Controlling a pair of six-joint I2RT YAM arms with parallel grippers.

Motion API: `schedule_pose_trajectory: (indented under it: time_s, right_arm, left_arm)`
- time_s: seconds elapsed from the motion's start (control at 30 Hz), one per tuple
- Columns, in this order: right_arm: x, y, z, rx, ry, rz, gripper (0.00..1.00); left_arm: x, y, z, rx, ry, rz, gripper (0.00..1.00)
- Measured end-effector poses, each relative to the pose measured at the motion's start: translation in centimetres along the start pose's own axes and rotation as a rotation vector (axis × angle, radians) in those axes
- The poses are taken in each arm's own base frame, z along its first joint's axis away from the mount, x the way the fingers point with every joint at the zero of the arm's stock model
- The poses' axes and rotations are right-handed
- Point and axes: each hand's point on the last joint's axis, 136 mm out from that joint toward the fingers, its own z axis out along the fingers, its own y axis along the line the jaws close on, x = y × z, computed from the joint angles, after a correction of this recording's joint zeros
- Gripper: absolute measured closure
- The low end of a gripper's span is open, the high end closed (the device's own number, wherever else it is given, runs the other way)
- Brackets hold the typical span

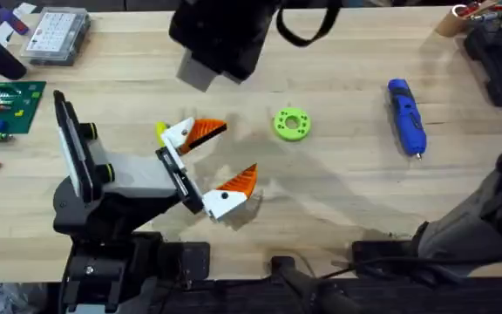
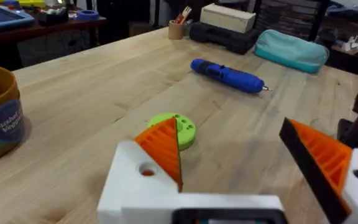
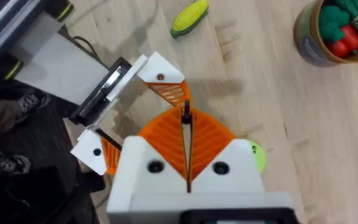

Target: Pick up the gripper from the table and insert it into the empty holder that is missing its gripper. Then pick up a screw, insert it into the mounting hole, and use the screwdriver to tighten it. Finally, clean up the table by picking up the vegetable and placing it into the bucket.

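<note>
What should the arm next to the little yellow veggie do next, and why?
Probably hold the left gripper still so the right one can put the screw into its mounting hole. Right now the vegetable lies on the table just outside one finger, not in the gap, so closing would likely miss it.

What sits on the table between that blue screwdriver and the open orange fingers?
A green round disc lies between the blue screwdriver and the left gripper, seen from overhead.
</note>
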Motion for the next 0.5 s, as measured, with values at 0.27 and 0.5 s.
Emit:
schedule_pose_trajectory:
  time_s: [0.27, 0.5]
  right_arm:
    - [0.2, 1.1, 1.3, -0.026, 0.038, -0.115, 0.999]
    - [0.9, 1.3, 2.9, -0.051, 0.094, -0.169, 0.999]
  left_arm:
    - [0.0, 0.0, 0.0, 0.000, 0.000, 0.000, 0.010]
    - [0.0, 0.0, 0.0, 0.000, 0.000, 0.000, 0.010]
